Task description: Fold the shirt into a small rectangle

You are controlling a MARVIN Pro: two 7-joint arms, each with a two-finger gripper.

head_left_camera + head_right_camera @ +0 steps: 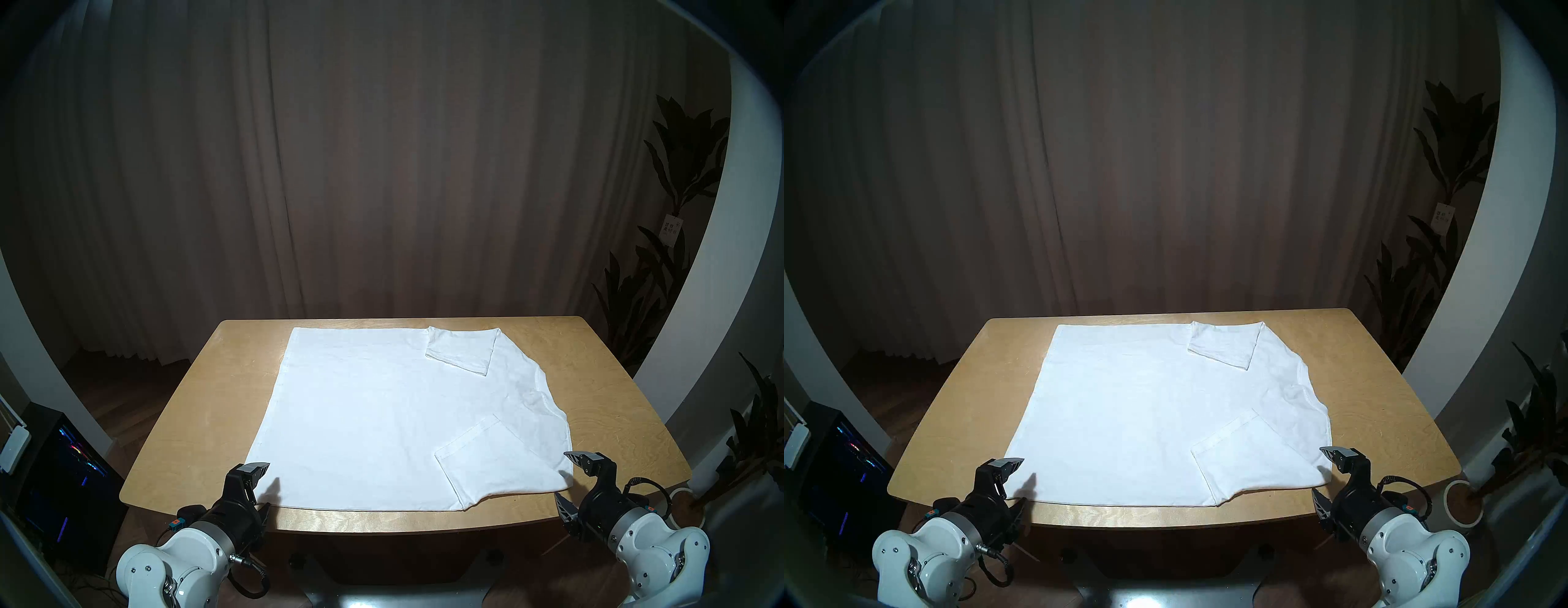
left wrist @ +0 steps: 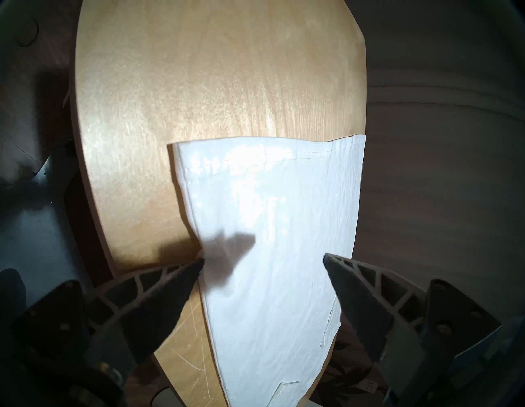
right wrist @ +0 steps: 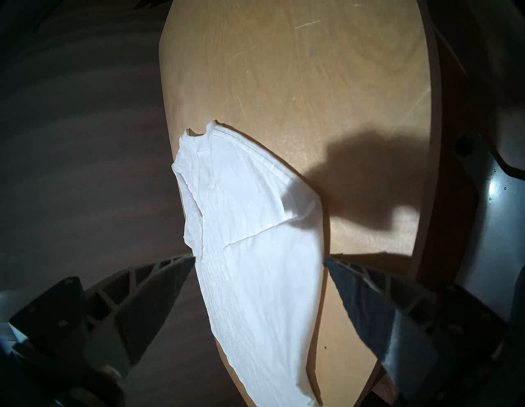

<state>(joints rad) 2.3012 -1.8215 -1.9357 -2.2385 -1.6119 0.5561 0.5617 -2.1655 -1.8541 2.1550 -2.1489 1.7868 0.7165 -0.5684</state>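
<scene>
The white shirt point(image 1: 382, 407) lies flat on the wooden table point(image 1: 186, 433), hem to the left and neckline point(image 1: 547, 395) to the right. Both sleeves are folded inward onto the body. My left gripper point(image 1: 261, 488) is open at the shirt's near-left corner, one finger above the cloth and one down at the table's front edge. My right gripper point(image 1: 564, 475) is open the same way at the near-right corner. In the left wrist view the hem corner point(image 2: 255, 176) lies beyond the open left gripper point(image 2: 263, 258). In the right wrist view the shoulder and sleeve point(image 3: 250, 216) show past the open right gripper point(image 3: 260, 258).
A brown curtain point(image 1: 382, 170) hangs behind the table. A dark computer tower point(image 1: 63, 479) stands on the floor at the left. Potted plants point(image 1: 679, 178) and a round white pot point(image 1: 1463, 503) are at the right. Bare wood shows left and right of the shirt.
</scene>
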